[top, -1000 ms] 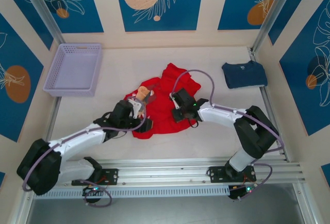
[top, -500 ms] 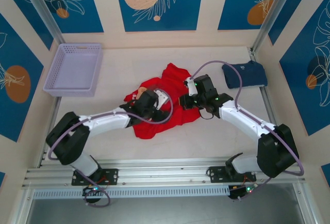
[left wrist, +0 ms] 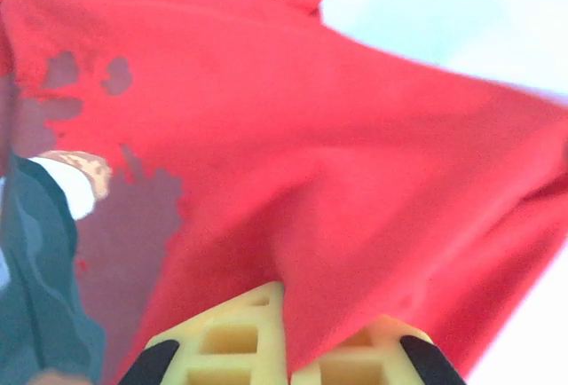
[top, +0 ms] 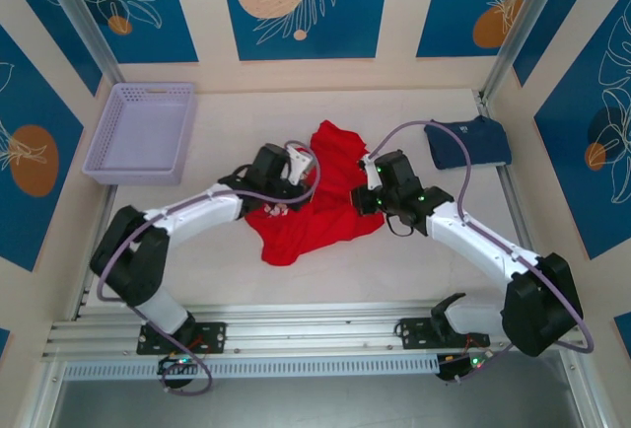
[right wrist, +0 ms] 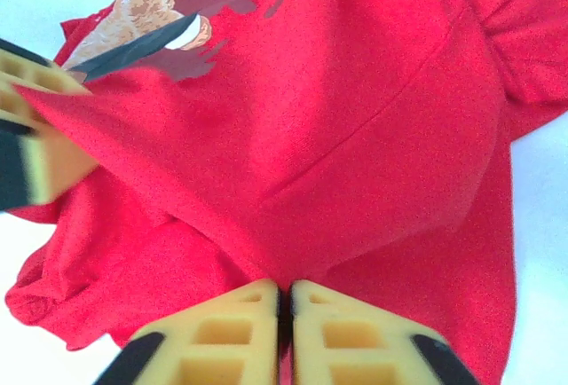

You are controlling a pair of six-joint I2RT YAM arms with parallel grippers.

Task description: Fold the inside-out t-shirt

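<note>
Top external view: inside-out t-shirt (top: 314, 213) lay crumpled at mid-table (top: 227, 112), between the two arms. Lavender basket (top: 143, 132) sat at far left and navy t-shirt (top: 467, 142) at far right, both well apart from it. Left gripper (top: 294, 177) met the cloth's left upper edge and right gripper (top: 361, 194) its right edge. The finger state was not readable from this height.

Left wrist view: left gripper (left wrist: 284, 318) was clenched on a fold of the red cloth (left wrist: 355, 181), which rose taut from the fingers.

Right wrist view: right gripper (right wrist: 284, 301) had its fingers pressed together on a tented ridge of the shirt (right wrist: 355, 137). The left gripper's fingers (right wrist: 31, 137) were pinching the opposite edge. The printed graphic (right wrist: 160, 12) showed through near that edge, only a speck from above.

Orientation: the long axis ran diagonally, from far-right to near-left. Collar and hem ends could not be told.
</note>
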